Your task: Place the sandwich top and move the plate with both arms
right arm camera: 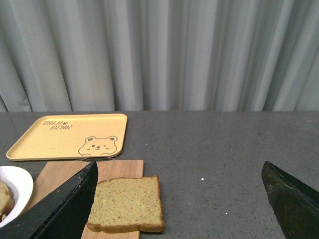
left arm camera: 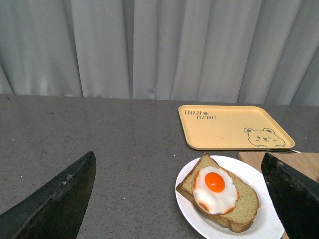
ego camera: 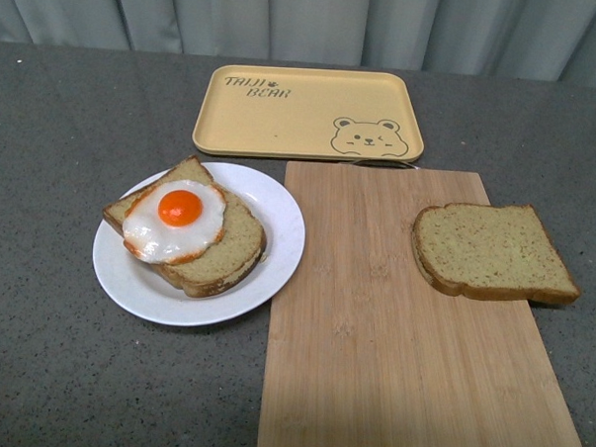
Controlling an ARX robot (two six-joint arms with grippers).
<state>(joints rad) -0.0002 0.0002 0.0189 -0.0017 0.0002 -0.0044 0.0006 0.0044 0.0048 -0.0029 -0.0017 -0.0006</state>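
The left hand (left arm camera: 178, 159) is open: in the left wrist view its two dark fingers (left arm camera: 60, 199) stand wide apart, holding nothing, above the grey desk (ego camera: 53, 173). The front view shows neither arm. The plate (ego camera: 137, 286) rests on the desk left of centre, and its right rim overlaps the left edge of the wooden board (ego camera: 373, 316). On the plate lies a bread slice (ego camera: 222, 255) carrying a fried egg (ego camera: 177, 218), yolk up. Behind the plate and board, the yellow tray (ego camera: 308, 110) lies flat, its near edge just beside the far edge of the board. The sandwich top (ego camera: 490, 250) lies flat on the right side of the board, well apart from the plate, with its right portion overhanging the board's right edge. The right hand (right arm camera: 179, 167) is likewise open and empty, its fingers (right arm camera: 65, 209) spread wide above the board and desk, with the sandwich top between them in the right wrist view.
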